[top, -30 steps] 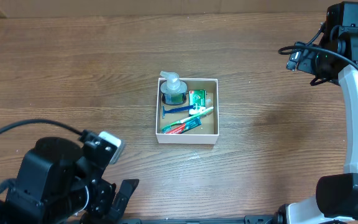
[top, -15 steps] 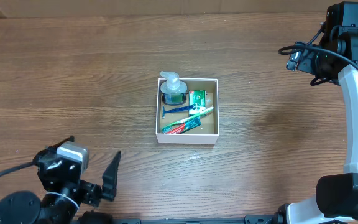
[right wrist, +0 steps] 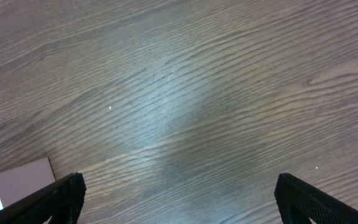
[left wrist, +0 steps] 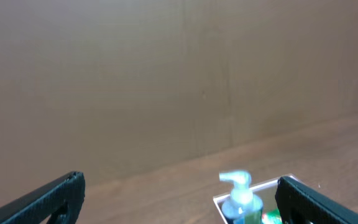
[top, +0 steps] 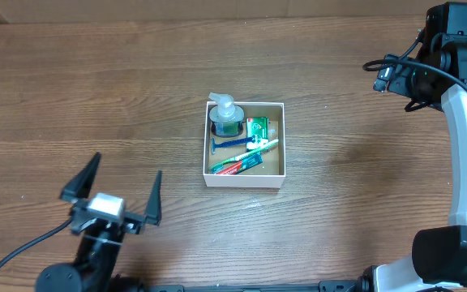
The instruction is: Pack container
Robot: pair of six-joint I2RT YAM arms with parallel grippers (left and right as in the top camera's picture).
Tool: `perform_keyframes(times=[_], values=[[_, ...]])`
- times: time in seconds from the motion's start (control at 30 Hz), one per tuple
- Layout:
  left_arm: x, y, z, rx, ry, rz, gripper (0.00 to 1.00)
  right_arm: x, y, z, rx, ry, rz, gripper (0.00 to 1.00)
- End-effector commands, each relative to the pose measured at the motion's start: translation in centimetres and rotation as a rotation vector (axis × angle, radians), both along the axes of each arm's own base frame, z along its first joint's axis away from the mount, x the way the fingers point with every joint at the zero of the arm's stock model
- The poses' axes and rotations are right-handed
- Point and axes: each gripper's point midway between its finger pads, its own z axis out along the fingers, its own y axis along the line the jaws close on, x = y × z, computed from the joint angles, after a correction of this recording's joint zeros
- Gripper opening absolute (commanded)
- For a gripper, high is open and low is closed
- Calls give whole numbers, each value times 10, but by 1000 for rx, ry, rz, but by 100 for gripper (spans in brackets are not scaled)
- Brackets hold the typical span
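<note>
Seen from overhead, a wooden table fills the frame. At the lower left sits the left gripper, raised off the wood, its two dark fingers spread wide apart with nothing between them. In its wrist view the same left gripper faces a plain tan wall, and the container shows low and right of centre, just inside the right finger. In the middle of the table lies the container, a shallow square box with white walls and a brown floor. It lies ahead of the left gripper and off to its right, well apart from it. Being square, it has no long axis. Inside it, a pump bottle stands in the far left corner, a green box lies beside the bottle, and a toothbrush lies slantwise over a tube. No loose item shows on the table, so the packing looks finished. At the far right, the right arm holds the right gripper high above bare wood, fingers likewise apart and holding nothing. The left gripper looks the nearer of the two to the container.
</note>
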Motion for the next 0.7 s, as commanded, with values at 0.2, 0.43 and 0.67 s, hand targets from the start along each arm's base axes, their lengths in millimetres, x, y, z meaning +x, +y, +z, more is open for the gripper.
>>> perform_keyframes(times=[0.2, 0.43, 0.67], values=[[14, -2, -55, 46, -90, -9, 100, 1, -3, 16, -11, -47, -7, 100], [23, 6, -87, 44, -69, 30, 100, 1, -3, 16, -11, -47, -7, 100], [31, 8, -121, 44, 3, 38, 100, 1, -3, 16, -11, -47, -7, 100]])
